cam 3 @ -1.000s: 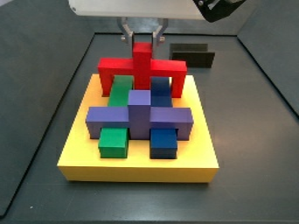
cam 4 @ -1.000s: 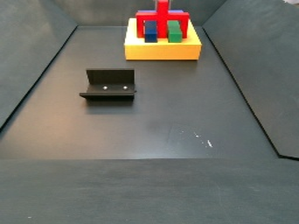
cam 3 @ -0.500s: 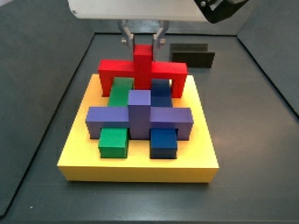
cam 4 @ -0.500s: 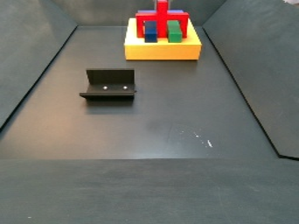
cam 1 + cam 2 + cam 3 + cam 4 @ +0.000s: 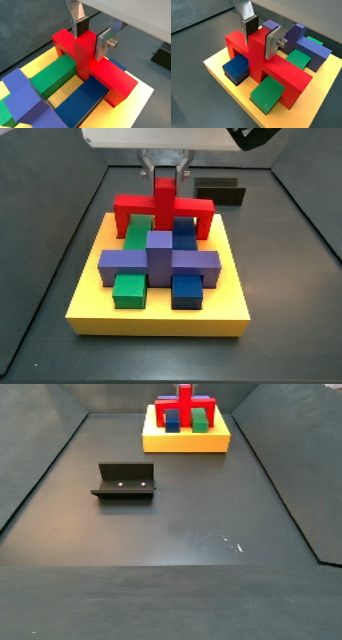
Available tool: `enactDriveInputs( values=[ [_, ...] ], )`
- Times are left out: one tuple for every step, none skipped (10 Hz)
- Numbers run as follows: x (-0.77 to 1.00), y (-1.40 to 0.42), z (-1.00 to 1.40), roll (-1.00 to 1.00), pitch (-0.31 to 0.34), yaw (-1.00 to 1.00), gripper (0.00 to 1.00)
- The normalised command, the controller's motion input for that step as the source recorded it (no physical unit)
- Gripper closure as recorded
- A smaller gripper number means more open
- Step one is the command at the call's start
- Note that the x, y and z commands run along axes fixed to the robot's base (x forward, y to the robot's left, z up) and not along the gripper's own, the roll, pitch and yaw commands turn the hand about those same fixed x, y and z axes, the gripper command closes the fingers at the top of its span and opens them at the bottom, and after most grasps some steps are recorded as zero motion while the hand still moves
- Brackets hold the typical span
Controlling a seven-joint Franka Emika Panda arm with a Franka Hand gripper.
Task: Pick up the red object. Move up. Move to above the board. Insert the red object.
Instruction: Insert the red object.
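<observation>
Red piece at the slot, jaws clamped on its stem

Red object is gripped by the gripper: the silver plates are closed tight on the upright stem of the piece, one finger on each side, no gap showing in both wrist views. Stem runs vertical betw. the plates; crossbar lies level below them, its long axis across the board, parallel w/ the arms of the purple cross block.

Piece sits at the far end of the board, past the purple block. In a side view its prongs come down outside the green bar and the blue bar, straddling both. Wrist views show the green bar and blue bar running under the crossbar, at right angles to it. Whether the prongs are fully bottomed on the yellow top: can't tell.

Judgement: insert step, near done or done. What the next move turns on is straight-down alignment, jaws directly over the piece, so any push left is vertical, then release.

Fixture stands on the floor well apart from the board, not involved.
</observation>
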Motion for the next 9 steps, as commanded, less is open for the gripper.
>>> enactDriveInputs(
  values=[
    [0.47,0.00,-0.37,-0.19,-0.014,0.04,1.00],
    [0.44,0.00,-0.36,-0.15,0.000,0.01,1.00],
    [0.17,0.00,-0.34,-0.13,-0.013,0.06,1.00],
    [0.11,0.00,-0.35,-0.11,-0.020,0.01,1.00],
    [-0.10,0.03,-0.44,-0.10,-0.114,0.00,1.00],
    [-0.15,0.06,-0.42,-0.12,-0.131,0.02,1.00],
    [-0.01,0.02,-0.39,-0.12,-0.107,0.05,1.00],
    [0.00,0.00,-0.28,-0.10,-0.091,0.03,1.00],
    [0.00,0.00,0.00,0.00,0.000,0.00,1.00]
  ],
)
